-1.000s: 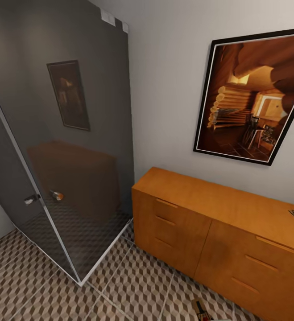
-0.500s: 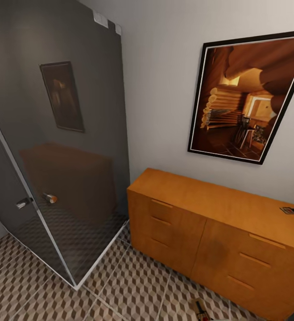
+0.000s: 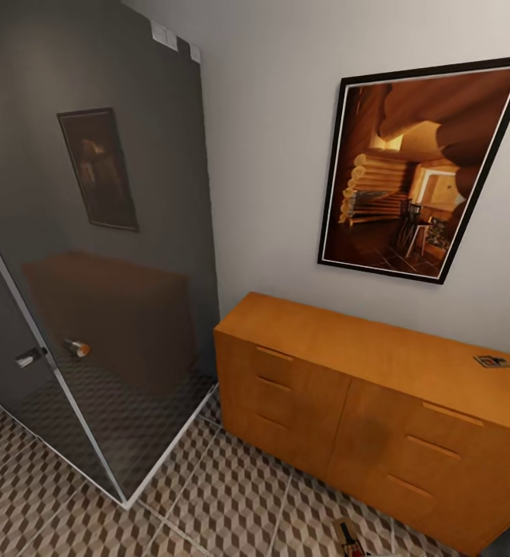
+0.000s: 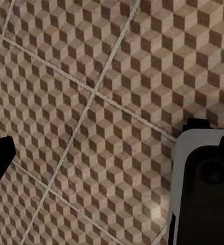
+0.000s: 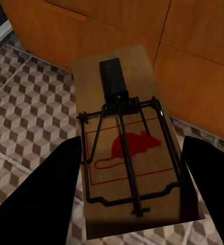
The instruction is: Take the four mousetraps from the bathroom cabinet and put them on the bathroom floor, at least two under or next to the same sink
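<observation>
Right wrist view shows the right fingers (image 5: 129, 199) gripping a mousetrap (image 5: 129, 153) before the cabinet (image 5: 142, 41); left fingers' state is unclear.

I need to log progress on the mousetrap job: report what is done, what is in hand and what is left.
Done: no mousetrap can be confirmed placed by a sink. In hand: the right gripper holds one mousetrap between its fingers above the bathroom floor, in front of the cabinet. Left: another mousetrap lies on the cabinet top. This one must still go down, at least two by the sink.
</observation>
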Controlling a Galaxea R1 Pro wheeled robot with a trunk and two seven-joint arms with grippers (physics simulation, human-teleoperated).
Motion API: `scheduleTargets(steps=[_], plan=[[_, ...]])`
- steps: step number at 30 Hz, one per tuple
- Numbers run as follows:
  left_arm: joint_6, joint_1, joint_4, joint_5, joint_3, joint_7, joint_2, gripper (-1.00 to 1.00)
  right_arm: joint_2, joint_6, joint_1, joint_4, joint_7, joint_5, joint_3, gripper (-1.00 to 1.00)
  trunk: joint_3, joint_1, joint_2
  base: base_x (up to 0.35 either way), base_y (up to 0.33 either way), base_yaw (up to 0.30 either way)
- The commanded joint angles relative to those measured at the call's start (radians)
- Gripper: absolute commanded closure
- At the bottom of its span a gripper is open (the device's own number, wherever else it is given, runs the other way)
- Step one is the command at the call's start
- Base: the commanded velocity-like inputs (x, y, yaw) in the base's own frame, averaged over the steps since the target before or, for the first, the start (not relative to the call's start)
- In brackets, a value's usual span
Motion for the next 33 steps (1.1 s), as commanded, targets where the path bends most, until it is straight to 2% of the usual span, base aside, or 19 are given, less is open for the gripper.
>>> scheduleTargets(steps=[1,33], plan=[[-0.004,-0.001,0.003,0.004,-0.006,0.000,0.000,-1.00,0.000,-0.003,-0.001,0.001,0.002,-0.010,0.009,1.00,-0.002,0.001,-0.002,0.000,0.000,-0.082],[-0.004,-0.001,0.003,0.004,-0.006,0.000,0.000,-1.00,0.000,-0.001,-0.001,0.001,0.002,-0.008,0.009,1.00,-0.002,0.001,-0.002,0.000,0.000,-0.078]])
